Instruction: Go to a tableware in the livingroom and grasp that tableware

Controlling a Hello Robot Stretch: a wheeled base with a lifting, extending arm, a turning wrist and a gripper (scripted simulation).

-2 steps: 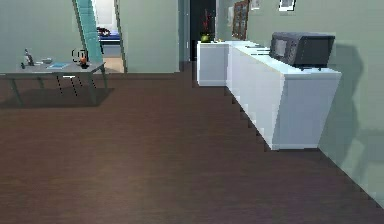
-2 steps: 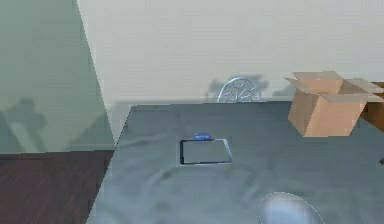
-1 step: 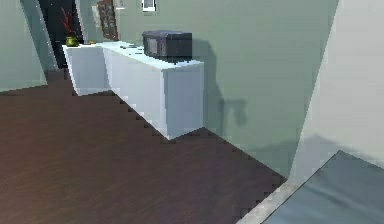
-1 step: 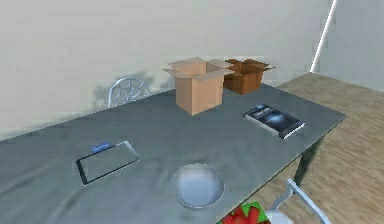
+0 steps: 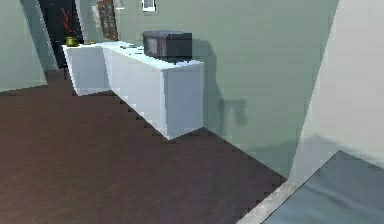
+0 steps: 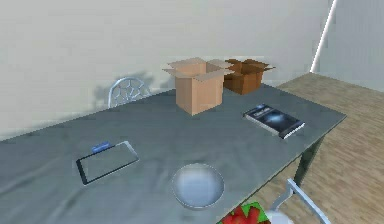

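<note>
A round, pale, glassy bowl (image 6: 198,186) rests on the grey table (image 6: 160,130) near its front edge, in the arm side view. It stands upright with bare tabletop all around it. A flat dark tablet with a blue end (image 6: 107,160) lies to the bowl's left.
Two open cardboard boxes (image 6: 200,86) (image 6: 246,74) stand at the table's far side, and a dark flat book (image 6: 273,120) lies to the right. A wire-backed chair (image 6: 125,91) sits behind the table, and a red and green object (image 6: 247,214) at the bottom edge. In the forward view, a white counter (image 5: 160,85) with a microwave (image 5: 167,44) lines the wall over dark wood floor (image 5: 90,160).
</note>
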